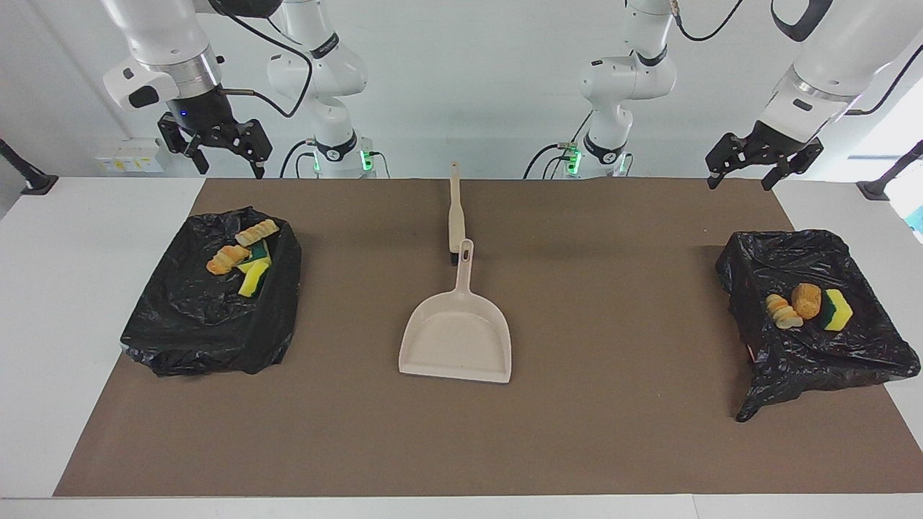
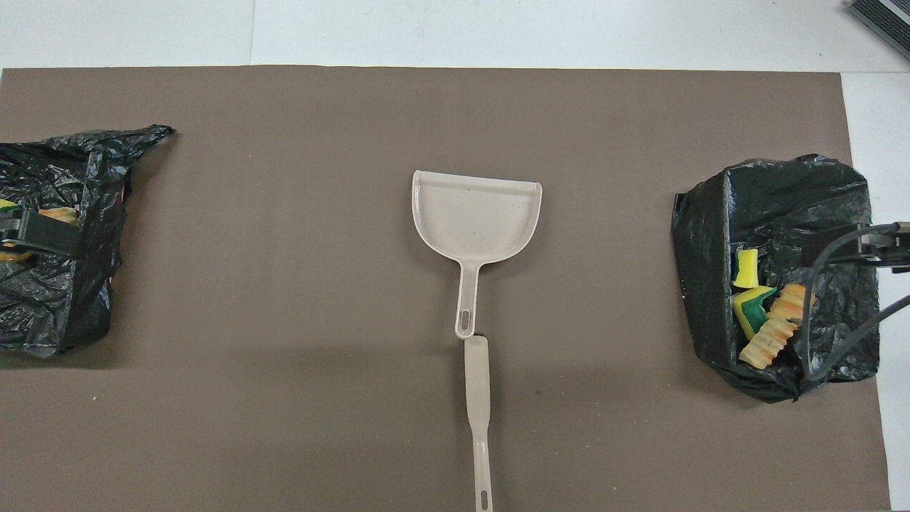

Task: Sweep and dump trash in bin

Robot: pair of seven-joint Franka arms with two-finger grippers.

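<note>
Left gripper (image 1: 747,167) raised, open; right gripper (image 1: 220,153) likewise
</note>
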